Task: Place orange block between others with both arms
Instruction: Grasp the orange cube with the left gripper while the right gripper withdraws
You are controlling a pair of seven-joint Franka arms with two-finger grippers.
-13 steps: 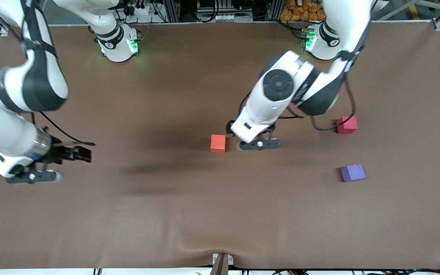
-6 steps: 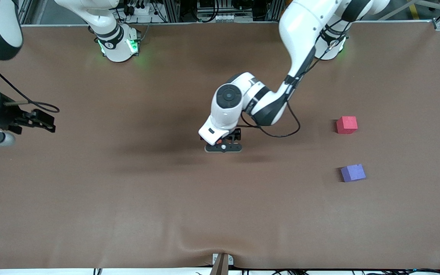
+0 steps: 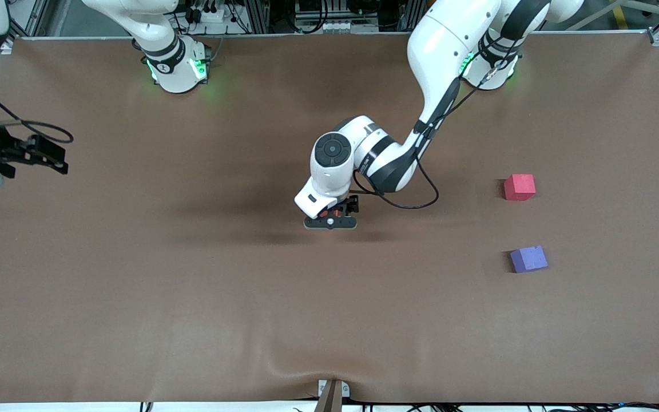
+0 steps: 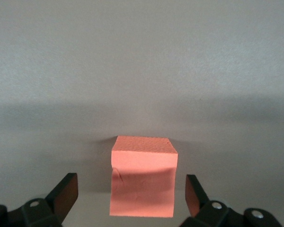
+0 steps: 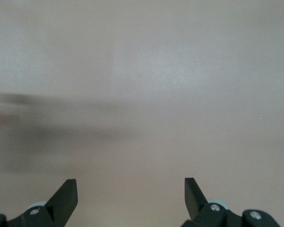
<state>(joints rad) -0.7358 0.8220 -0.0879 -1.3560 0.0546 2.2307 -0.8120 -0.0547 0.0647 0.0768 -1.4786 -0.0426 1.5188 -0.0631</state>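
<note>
My left claw (image 4: 131, 201) straddles the orange block (image 4: 143, 176), jaws apart; right claw (image 5: 131, 201) waits, apart. No block moved yet.

Orange block (image 4: 143, 182) sits mid-table, between the left gripper's (image 4: 132, 194) spread fingers; the others (image 3: 519, 187) lie toward the left arm's end.

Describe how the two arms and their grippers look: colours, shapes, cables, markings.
Both arms are glossy white, rounded segments with black joint bands. The left arm has a round black cap on its wrist and a loose black cable looping beside it. The round white bases glow green. The left gripper and the right gripper are black, with wedge-shaped fingers and silver screws. A thin black cable trails from the right arm's black wrist.
</note>
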